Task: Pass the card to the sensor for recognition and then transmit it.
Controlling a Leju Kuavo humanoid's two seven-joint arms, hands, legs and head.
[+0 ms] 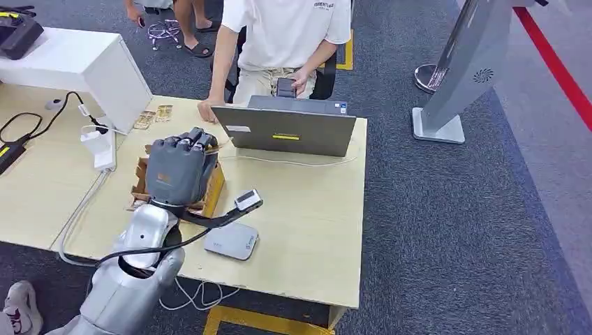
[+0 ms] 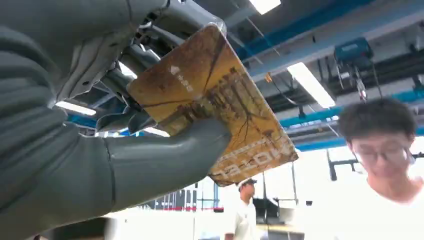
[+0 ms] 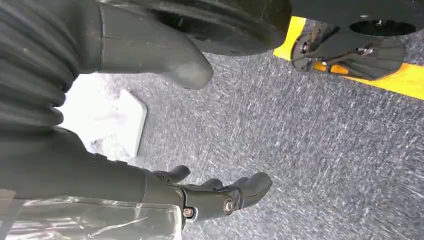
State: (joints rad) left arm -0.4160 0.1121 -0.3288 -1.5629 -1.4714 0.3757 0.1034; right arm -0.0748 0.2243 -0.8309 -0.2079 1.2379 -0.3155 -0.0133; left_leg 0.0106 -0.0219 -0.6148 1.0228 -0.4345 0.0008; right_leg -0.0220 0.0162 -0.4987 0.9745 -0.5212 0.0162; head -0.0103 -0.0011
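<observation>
Left hand (image 1: 180,166) over wooden table (image 1: 314,209), grey carpet (image 1: 454,230) around.

Lab hall: carpet floor (image 1: 447,230), desk (image 1: 314,230), laptop (image 1: 290,130).

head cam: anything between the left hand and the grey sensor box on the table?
Only my own left wrist camera on its black bracket, its head between the left hand and the sensor box; seen in head view.

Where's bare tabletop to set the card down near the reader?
Bare: the table right of the grey reader, between the laptop and the near edge. Crowded: the cardboard box under the left hand holding the card, plus cables left.
</observation>
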